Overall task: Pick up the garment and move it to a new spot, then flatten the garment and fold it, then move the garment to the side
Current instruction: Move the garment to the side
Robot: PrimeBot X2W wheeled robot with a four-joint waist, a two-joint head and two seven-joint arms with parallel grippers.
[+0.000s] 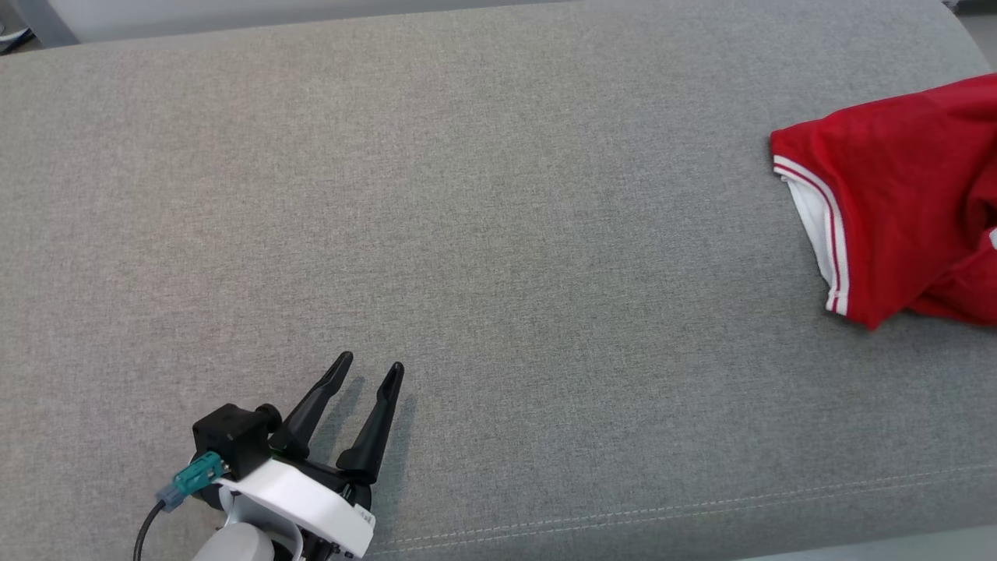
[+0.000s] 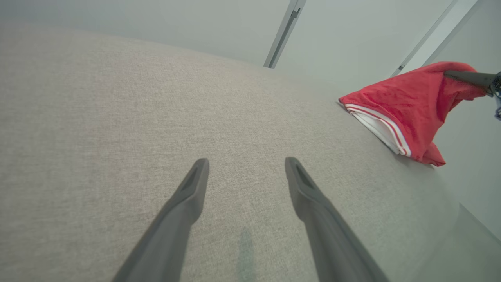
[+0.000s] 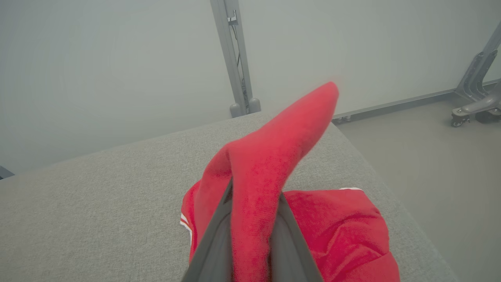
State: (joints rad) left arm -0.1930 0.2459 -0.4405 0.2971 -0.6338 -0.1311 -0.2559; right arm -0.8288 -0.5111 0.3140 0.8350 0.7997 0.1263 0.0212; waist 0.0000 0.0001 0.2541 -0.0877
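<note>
Garment [image 1: 903,210]: a red piece with a white lining and a white-and-red striped trim. It sits at the right end of the grey fabric surface [image 1: 498,234] and runs out of the head view's right edge. Most of it lies bunched on the surface, with the striped edge facing the middle. One fold is raised off the surface, pinched between the two dark fingers of the right gripper [image 3: 254,203]. Its jaws are closed tight on the cloth, and a red tongue of it stands up past the fingertips.

The left gripper [image 1: 371,365] is at the near left, well apart from the garment. Its fingers are spread wide with nothing between them, low over bare fabric. A stitched seam [image 1: 701,510] runs along the near edge of the surface. Beyond the far edge stand a grey metal post [image 3: 235,58] against a pale wall, and the wheeled foot of a stand [image 3: 473,105] on the floor [image 3: 430,164].
</note>
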